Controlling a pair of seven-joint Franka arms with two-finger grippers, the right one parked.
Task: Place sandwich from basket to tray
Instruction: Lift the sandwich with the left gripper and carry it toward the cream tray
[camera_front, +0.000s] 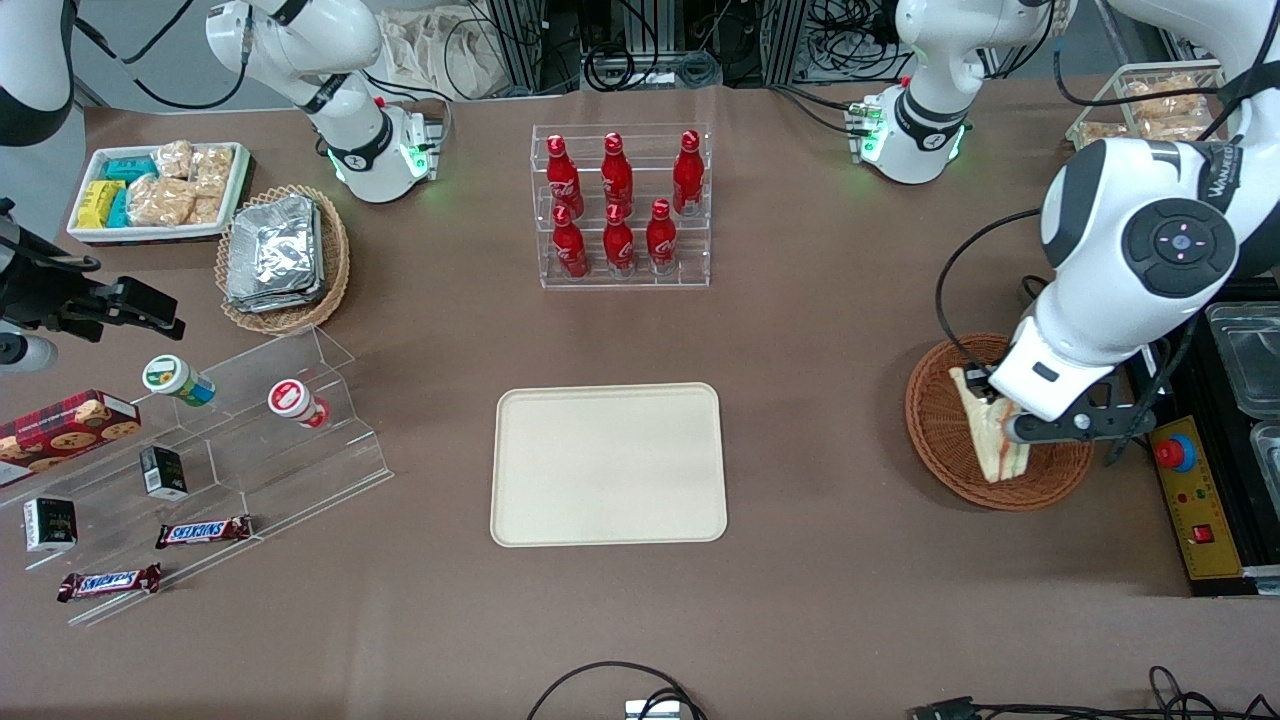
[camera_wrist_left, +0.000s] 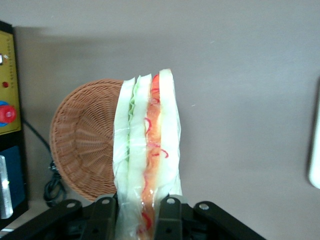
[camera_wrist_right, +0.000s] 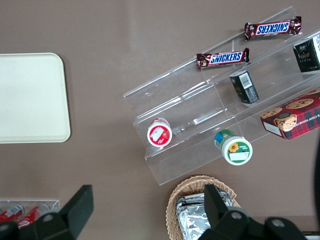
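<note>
gripper (camera_wrist_left: 137, 220) clamped on sandwich (camera_wrist_left: 147, 150) | above basket (camera_front: 945, 430), frame right | tray (camera_front: 608, 464) at frame centre, toward parked arm

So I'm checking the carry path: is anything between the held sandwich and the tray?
Nothing visible. The gripper holds the sandwich above the basket, and only bare table lies between it and the tray.

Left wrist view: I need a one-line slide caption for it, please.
Gripper shut on the wrapped sandwich, held above the wicker basket.
</note>
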